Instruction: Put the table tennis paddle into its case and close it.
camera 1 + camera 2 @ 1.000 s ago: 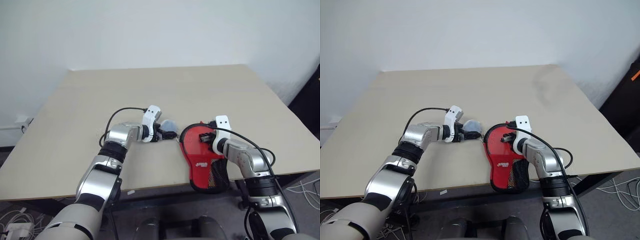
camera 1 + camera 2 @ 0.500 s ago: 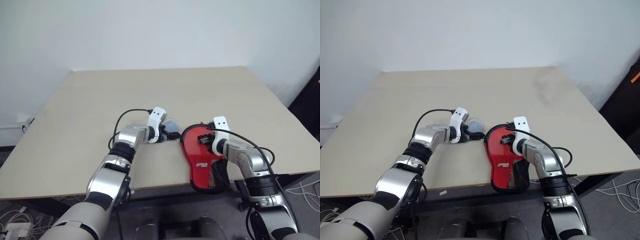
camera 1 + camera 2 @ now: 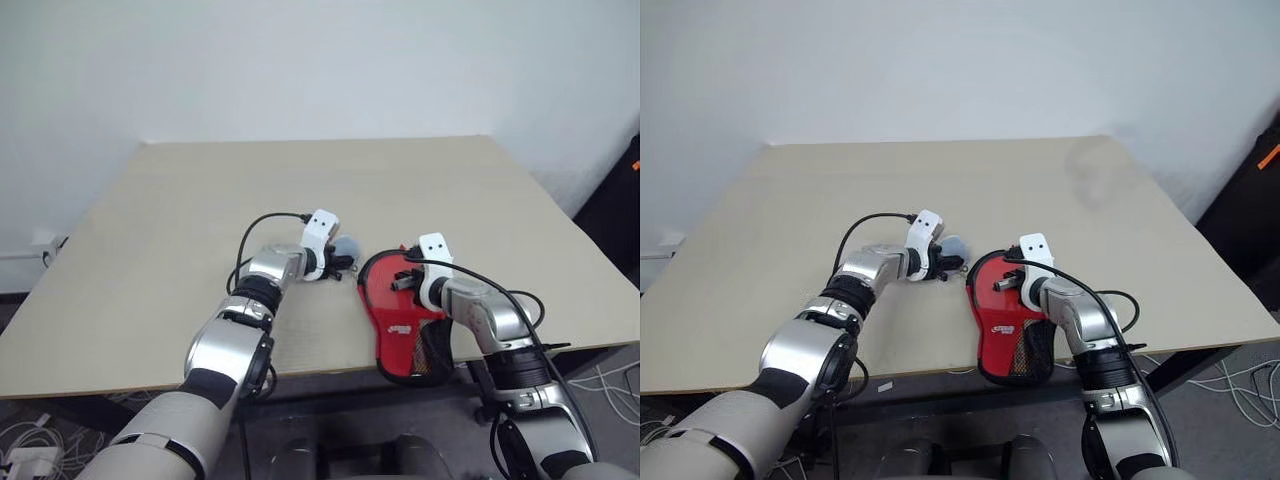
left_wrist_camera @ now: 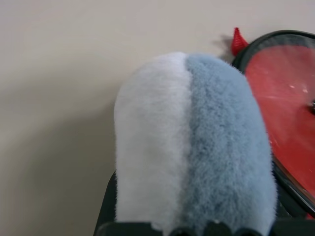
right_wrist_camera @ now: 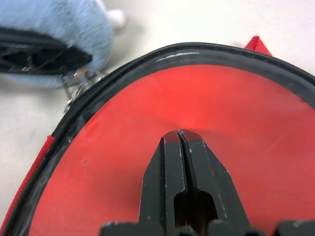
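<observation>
The case lies red side up near the table's front right edge, its mesh handle end hanging over the edge. My right gripper is shut, its tips pressed on the red face inside the black edging. A fluffy blue-and-white charm sits just left of the case's round end, by the zip pull. My left gripper is closed around this charm, black fingers on either side of the fluff. The table tennis paddle is hidden.
The beige table stretches wide and bare behind and to the left of both arms. The front edge runs under the case's handle end. Cables lie on the floor at the right, and a white wall stands behind.
My left arm has shifted right toward the case and its fingers have narrowed around the fluffy charm. The right gripper has closed fully and stayed on the case's red face.
</observation>
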Robot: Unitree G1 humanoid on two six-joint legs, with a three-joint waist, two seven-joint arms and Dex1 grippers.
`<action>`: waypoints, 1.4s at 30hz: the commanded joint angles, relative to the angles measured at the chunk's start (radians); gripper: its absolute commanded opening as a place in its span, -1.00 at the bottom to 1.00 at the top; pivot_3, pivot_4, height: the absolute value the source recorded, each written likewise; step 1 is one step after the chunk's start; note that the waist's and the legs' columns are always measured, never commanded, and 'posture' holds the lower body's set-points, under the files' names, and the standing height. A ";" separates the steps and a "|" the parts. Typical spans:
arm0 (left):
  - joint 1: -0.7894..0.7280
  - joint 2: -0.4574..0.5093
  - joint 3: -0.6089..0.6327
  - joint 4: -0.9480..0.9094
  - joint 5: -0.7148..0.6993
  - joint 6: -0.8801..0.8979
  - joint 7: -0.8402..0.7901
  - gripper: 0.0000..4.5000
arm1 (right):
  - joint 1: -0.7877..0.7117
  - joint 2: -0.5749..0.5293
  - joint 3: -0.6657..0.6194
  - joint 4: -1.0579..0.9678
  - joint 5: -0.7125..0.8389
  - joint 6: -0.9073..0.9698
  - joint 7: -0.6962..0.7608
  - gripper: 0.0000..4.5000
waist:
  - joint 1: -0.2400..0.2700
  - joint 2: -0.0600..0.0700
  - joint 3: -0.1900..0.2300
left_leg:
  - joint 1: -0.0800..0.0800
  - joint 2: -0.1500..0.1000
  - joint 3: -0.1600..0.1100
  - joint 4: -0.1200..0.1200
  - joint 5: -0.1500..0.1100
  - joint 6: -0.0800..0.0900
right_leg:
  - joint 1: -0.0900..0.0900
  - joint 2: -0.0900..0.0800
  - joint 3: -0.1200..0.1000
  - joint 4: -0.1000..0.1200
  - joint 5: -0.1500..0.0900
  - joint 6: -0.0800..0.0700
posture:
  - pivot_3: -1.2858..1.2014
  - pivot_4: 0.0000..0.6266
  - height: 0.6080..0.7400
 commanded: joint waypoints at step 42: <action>-0.273 -0.152 0.224 0.196 0.087 -0.287 0.258 -0.38 | 0.145 -0.001 0.093 -0.144 -0.013 0.130 0.020 -1.00 | -0.010 -0.001 0.000 | -0.002 0.000 -0.004 0.001 -0.001 0.000 | 0.000 -0.001 -0.005 0.000 0.000 0.000 | 0.03 -1.00 0.75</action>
